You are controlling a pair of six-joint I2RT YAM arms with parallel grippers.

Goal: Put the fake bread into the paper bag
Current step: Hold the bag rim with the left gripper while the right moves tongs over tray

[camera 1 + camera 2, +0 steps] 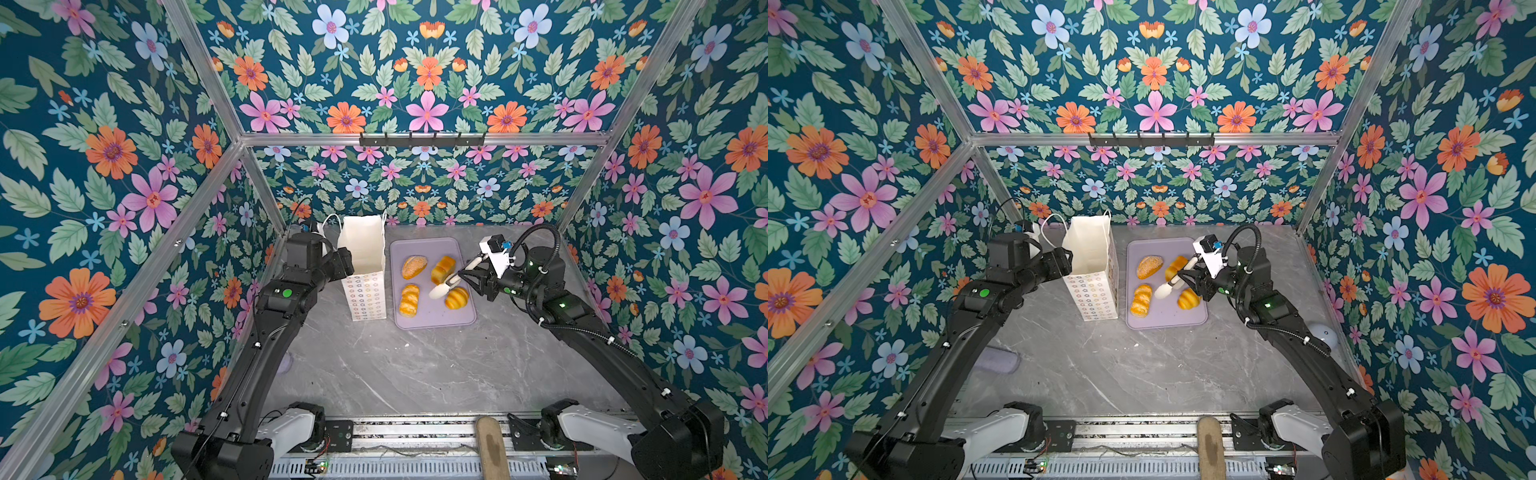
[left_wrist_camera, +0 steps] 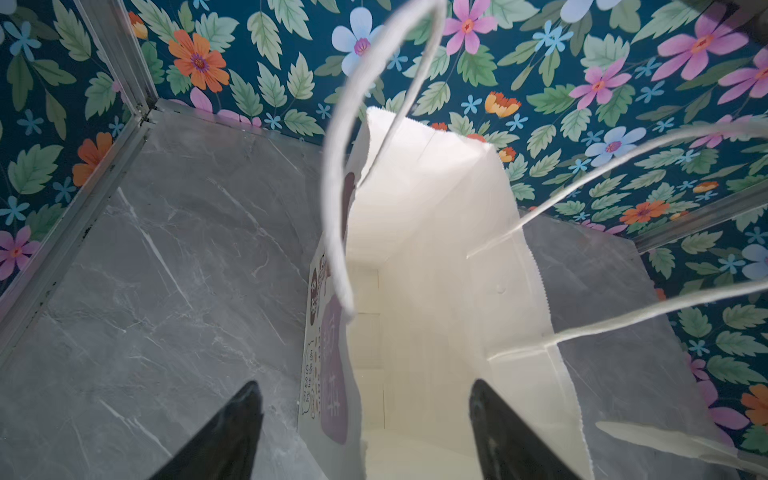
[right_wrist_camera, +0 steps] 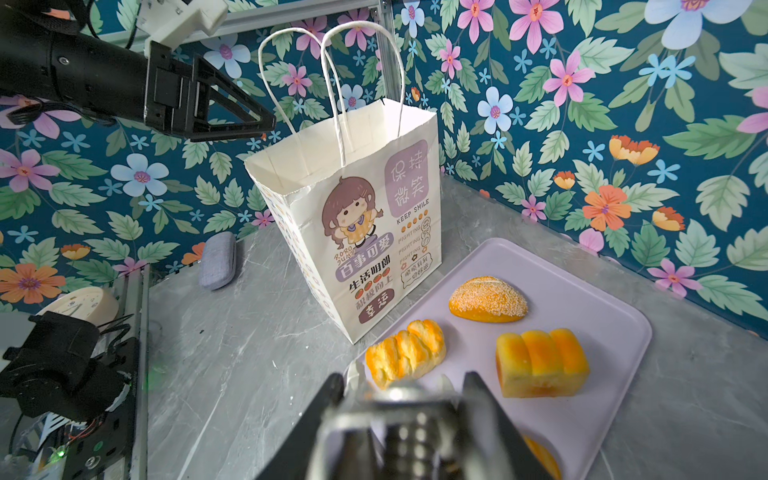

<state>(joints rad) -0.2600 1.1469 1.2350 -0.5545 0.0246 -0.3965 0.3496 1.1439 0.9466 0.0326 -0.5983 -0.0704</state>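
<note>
Bread [image 1: 414, 266], all four pieces, lies on the tray [image 1: 432, 322] beside the upright, empty bag [image 1: 365, 297], so no transfer is done; left gripper [image 2: 365, 385] hangs at the bag rim, jaws apart, and right gripper [image 3: 403, 377] clamps tongs [image 1: 438, 292] over the tray.

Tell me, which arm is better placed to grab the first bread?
The right arm: its jaws hold tongs over the fake bread on the tray. The left arm has open jaws at the paper bag rim.
</note>
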